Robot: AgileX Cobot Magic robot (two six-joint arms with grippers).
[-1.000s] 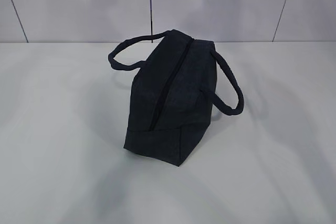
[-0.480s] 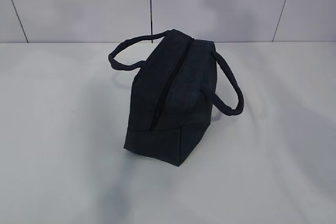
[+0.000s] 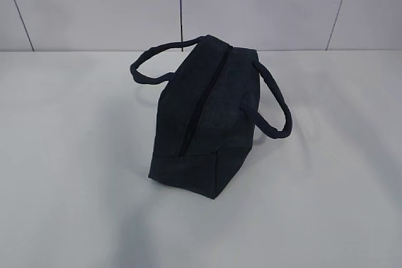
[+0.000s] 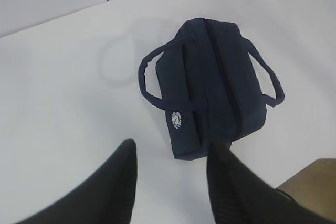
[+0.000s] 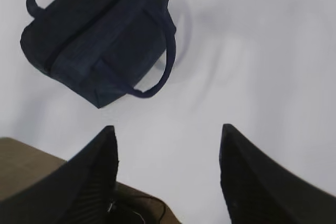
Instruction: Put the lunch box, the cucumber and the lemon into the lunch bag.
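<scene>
My left tool (image 4: pixel 170 182) hangs high above the tabletop (image 4: pixel 63 93) with its jaws spread and nothing between them. My right tool (image 5: pixel 168 177) is likewise released, its two dark fingers (image 5: pixel 94 171) wide apart over bare white surface. From my left wrist the lunch bag (image 4: pixel 215 87) lies at about one o'clock, just past the fingertips, a small white round logo (image 4: pixel 177 119) on its near end. From my right wrist it sits at eleven o'clock, well apart. In the exterior view the bag stands mid-tabletop, zipper (image 3: pixel 204 95) shut along the top, one handle (image 3: pixel 147 67) looping toward ten o'clock and the other (image 3: pixel 276 111) toward three. Neither tool shows there.
</scene>
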